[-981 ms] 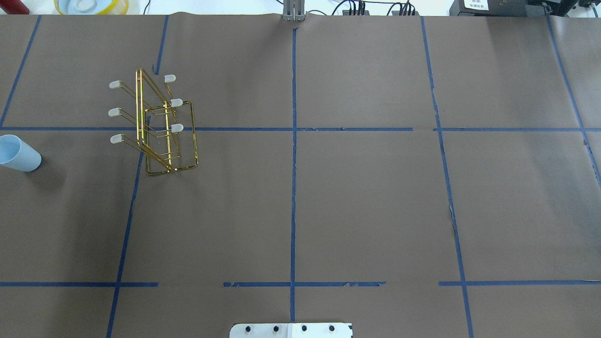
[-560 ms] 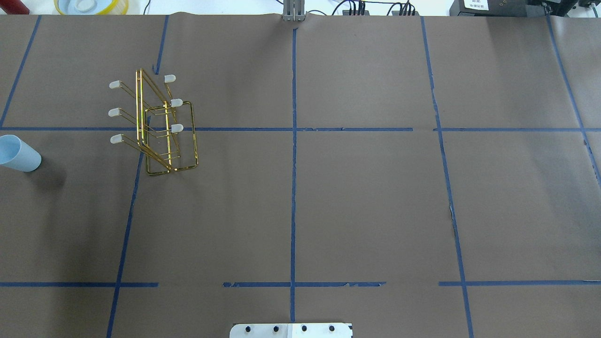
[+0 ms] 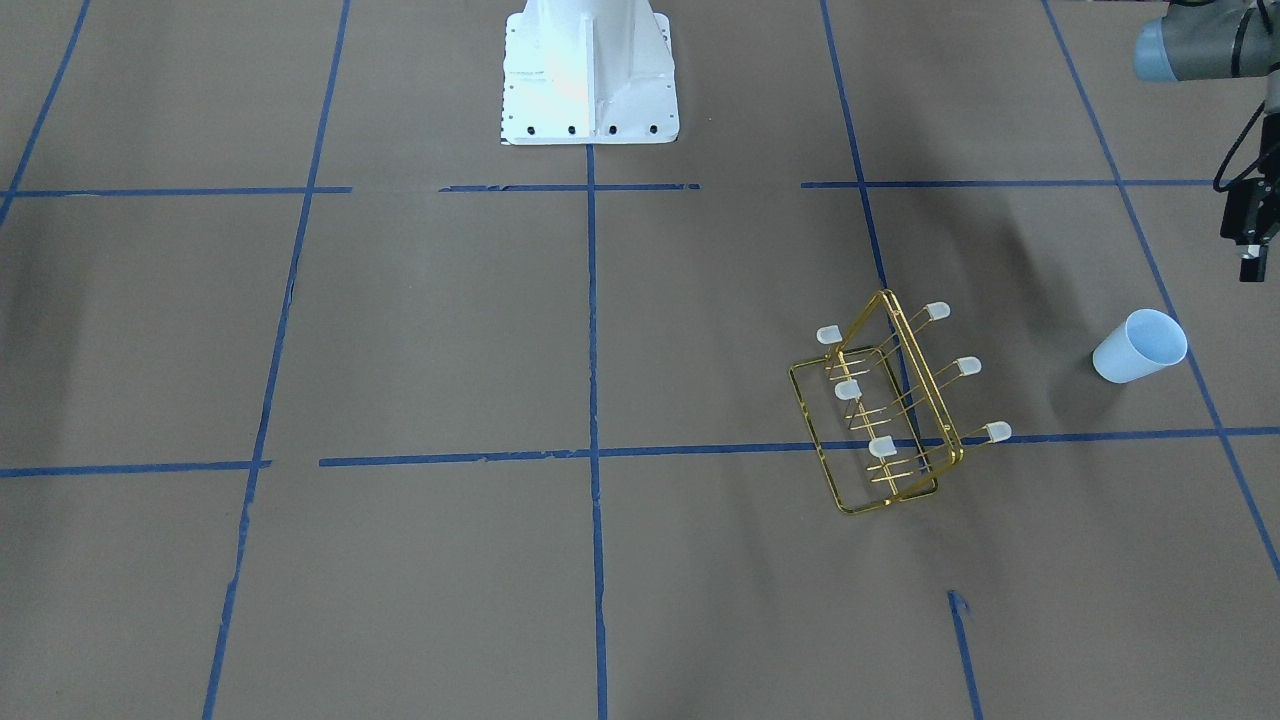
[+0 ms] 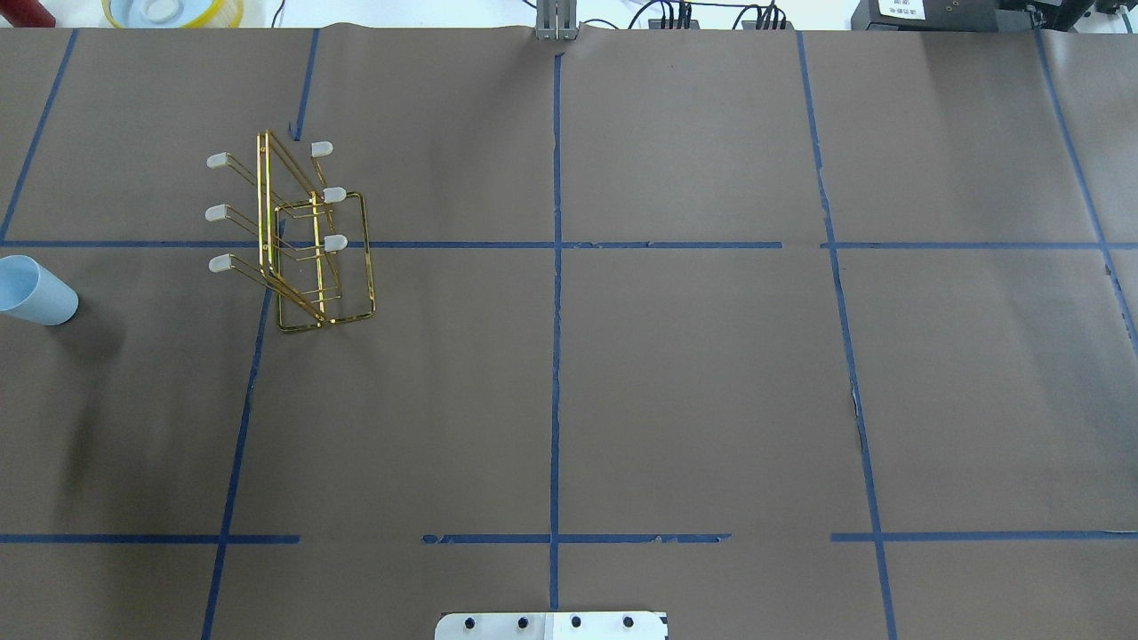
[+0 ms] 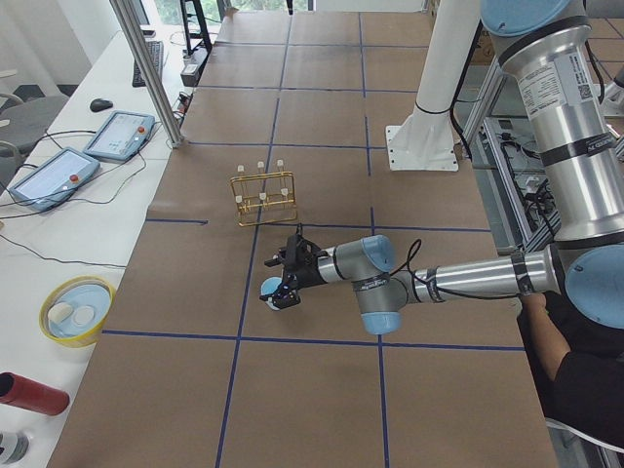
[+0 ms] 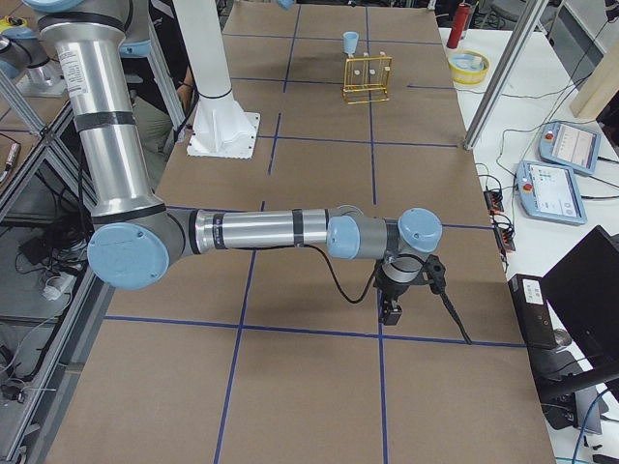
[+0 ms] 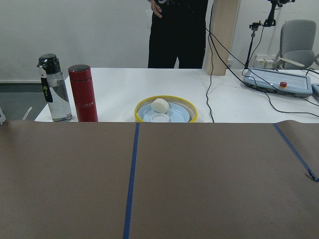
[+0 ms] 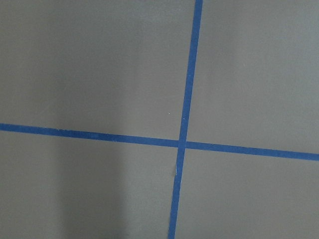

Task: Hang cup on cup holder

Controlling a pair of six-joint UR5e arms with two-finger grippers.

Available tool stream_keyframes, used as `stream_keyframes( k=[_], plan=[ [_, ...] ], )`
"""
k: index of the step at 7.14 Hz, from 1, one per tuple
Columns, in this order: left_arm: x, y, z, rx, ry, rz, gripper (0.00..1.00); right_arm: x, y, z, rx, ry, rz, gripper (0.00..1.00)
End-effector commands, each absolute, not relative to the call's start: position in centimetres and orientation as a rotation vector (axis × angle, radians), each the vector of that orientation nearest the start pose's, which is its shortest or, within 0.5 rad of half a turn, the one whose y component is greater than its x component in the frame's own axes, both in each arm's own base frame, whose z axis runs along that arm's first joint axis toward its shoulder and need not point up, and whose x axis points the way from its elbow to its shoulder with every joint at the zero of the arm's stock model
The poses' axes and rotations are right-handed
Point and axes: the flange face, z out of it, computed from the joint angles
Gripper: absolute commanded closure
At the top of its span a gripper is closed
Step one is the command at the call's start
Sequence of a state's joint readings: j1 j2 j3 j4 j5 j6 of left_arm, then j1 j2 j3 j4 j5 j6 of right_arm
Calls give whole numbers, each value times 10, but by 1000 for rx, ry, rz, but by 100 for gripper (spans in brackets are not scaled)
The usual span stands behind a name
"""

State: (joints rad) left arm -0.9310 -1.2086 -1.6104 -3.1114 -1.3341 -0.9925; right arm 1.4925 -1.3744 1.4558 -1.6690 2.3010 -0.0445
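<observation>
The cup (image 3: 1140,346) is a pale-blue tumbler. It stands upright, mouth up, at the table's left end, and shows in the overhead view (image 4: 36,292). The cup holder (image 3: 890,412) is a gold wire rack with white-capped prongs. It stands to the cup's right in the overhead view (image 4: 298,236), and nothing hangs on it. My left gripper (image 3: 1249,262) hangs close to the cup on the robot's side; in the exterior left view (image 5: 290,278) it partly covers the cup. It is open. My right gripper (image 6: 392,309) hovers over the table's right end; its state cannot be told.
A yellow-rimmed bowl (image 7: 166,110), a red flask (image 7: 83,92) and a clear bottle (image 7: 55,88) stand on the white bench beyond the table's far edge. The robot's white base (image 3: 588,72) is at the near-side middle. Blue tape lines cross the brown paper.
</observation>
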Motion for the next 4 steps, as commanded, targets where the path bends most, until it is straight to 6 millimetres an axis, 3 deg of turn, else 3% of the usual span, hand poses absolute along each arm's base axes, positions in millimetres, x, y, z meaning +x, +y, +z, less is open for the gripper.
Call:
stream_keyframes(
  k=[1,3,4],
  plan=[
    [119,-351,631,1028,715,-515,0,22,-576,623,-28,-730,-111,0],
    [151,-337,633,1056,715,-553,0,22,-576,623,-28,-730,-111,0],
    [164,-330,645,1059,683,-573,0,22,-576,623,-28,-730,-111,0]
  ],
)
